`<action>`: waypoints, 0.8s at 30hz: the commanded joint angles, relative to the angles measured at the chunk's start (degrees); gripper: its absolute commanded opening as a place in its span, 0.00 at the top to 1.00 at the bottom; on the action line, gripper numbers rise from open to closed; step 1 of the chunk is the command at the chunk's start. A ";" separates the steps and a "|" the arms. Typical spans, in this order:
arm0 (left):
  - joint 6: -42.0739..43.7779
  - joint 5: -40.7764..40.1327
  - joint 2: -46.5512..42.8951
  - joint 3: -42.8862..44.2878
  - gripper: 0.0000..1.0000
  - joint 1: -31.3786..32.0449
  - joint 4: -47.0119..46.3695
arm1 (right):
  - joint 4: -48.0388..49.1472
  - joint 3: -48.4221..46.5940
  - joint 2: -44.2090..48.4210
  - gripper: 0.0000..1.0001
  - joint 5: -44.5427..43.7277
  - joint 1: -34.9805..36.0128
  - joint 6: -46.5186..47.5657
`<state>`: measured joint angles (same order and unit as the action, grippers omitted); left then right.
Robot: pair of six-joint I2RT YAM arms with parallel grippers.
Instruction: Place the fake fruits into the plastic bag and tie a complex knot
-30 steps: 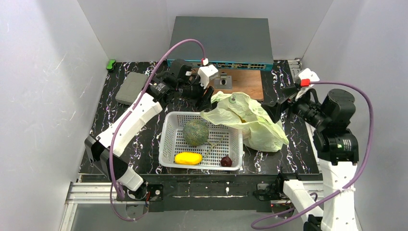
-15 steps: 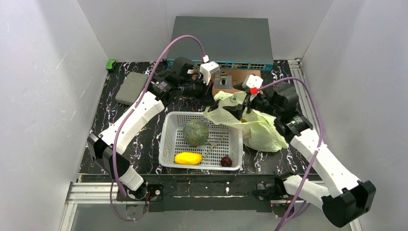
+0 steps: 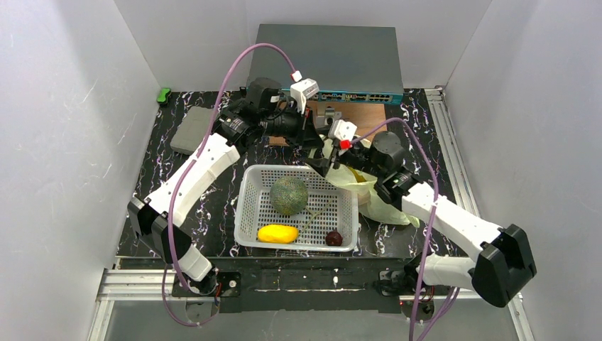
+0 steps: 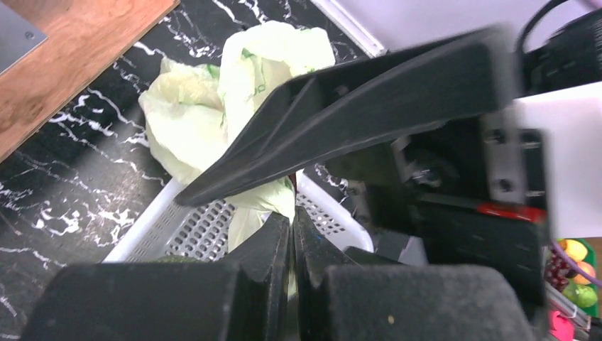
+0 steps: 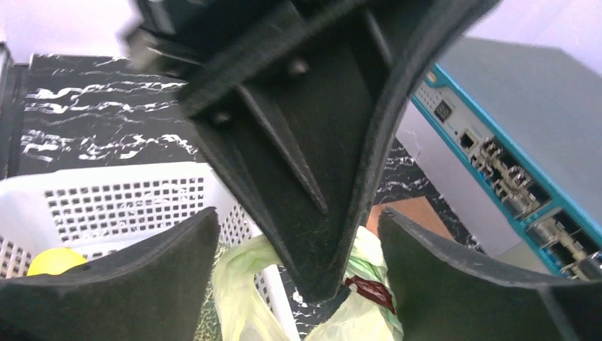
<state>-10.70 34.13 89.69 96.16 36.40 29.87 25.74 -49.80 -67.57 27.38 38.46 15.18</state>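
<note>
The plastic bag [image 3: 387, 211] lies crumpled at the white basket's [image 3: 250, 206] far right corner. My left gripper [image 3: 313, 144] is shut on a fold of the plastic bag [image 4: 245, 78]; pale-green film shows between its fingertips [image 4: 273, 238]. My right gripper [image 3: 319, 168] stands open right beside it. In the right wrist view the open right gripper [image 5: 298, 284] straddles the left gripper's fingers [image 5: 312, 192] and the bag [image 5: 238, 298]. In the basket lie the green melon [image 3: 288, 195], the yellow mango [image 3: 277, 234] and the dark red plum [image 3: 334, 238].
A grey network switch [image 3: 326, 64] stands at the back, with a wooden board [image 3: 369, 121] before it. A grey block [image 3: 193, 129] and a small green thing [image 3: 164, 94] lie at the back left. White walls close in both sides.
My right arm has swung left from the right edge to the bag's mouth beside the left gripper. The left gripper has shut on the bag, which is now bunched smaller.
</note>
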 commanded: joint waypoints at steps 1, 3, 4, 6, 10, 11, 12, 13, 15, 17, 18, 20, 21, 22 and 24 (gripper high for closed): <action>-4.60 5.24 -2.32 -0.92 1.00 -1.17 -4.98 | 6.61 1.58 -3.74 0.23 -12.67 0.61 -0.93; -6.76 6.22 -2.92 -1.47 1.00 -2.41 -6.06 | 5.55 3.53 -4.34 0.35 -15.91 0.15 0.75; -7.61 6.66 -3.39 -1.75 1.00 -3.13 -6.74 | 4.57 4.70 -4.30 0.39 -15.91 -0.40 1.61; -8.54 6.97 -4.36 -2.50 1.00 -4.48 -8.31 | 1.50 7.26 -3.67 0.42 -15.13 -1.94 3.05; -9.01 8.28 -5.63 -2.72 1.00 -6.21 -10.17 | -3.83 12.55 -3.02 0.49 -11.04 -5.92 7.00; -9.07 8.39 -6.09 -2.84 1.00 -6.47 -10.86 | -5.31 12.99 -3.27 0.51 -10.12 -6.95 8.06; -9.28 8.22 -6.61 -3.02 1.00 -6.80 -11.47 | -6.45 13.32 -3.53 0.53 -9.38 -7.78 8.98; -9.40 7.97 -7.05 -3.09 1.00 -7.12 -11.98 | -7.42 13.40 -3.87 0.55 -8.29 -8.78 9.64; -9.93 7.33 -7.75 -3.13 1.00 -8.02 -12.74 | -9.21 13.14 -4.44 0.59 -6.79 -10.17 10.24; -10.23 6.52 -8.38 -3.16 1.00 -9.00 -13.40 | -10.68 12.62 -4.67 0.62 -5.22 -11.19 10.62; -10.07 6.08 -8.75 -3.17 1.00 -9.32 -13.69 | -11.09 12.44 -4.63 0.63 -4.19 -11.54 10.78; -8.58 5.34 -9.29 -2.71 1.00 -9.57 -13.25 | -12.01 11.97 -4.35 0.68 -1.64 -12.12 11.34; -7.86 5.60 -9.35 -2.67 1.00 -9.58 -13.13 | -12.87 11.51 -4.21 0.75 -0.18 -12.21 11.81; -7.01 7.62 -9.06 -2.60 1.00 -9.59 -13.27 | -13.83 10.93 -3.98 0.85 1.56 -12.28 12.48; -3.71 14.28 -8.03 -1.84 0.76 -9.54 -10.65 | -14.59 9.75 -3.21 0.99 4.60 -12.43 12.62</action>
<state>-18.87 40.36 84.55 92.23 27.86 20.49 17.98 -38.13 -71.59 25.82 27.07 26.06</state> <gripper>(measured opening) 0.044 0.087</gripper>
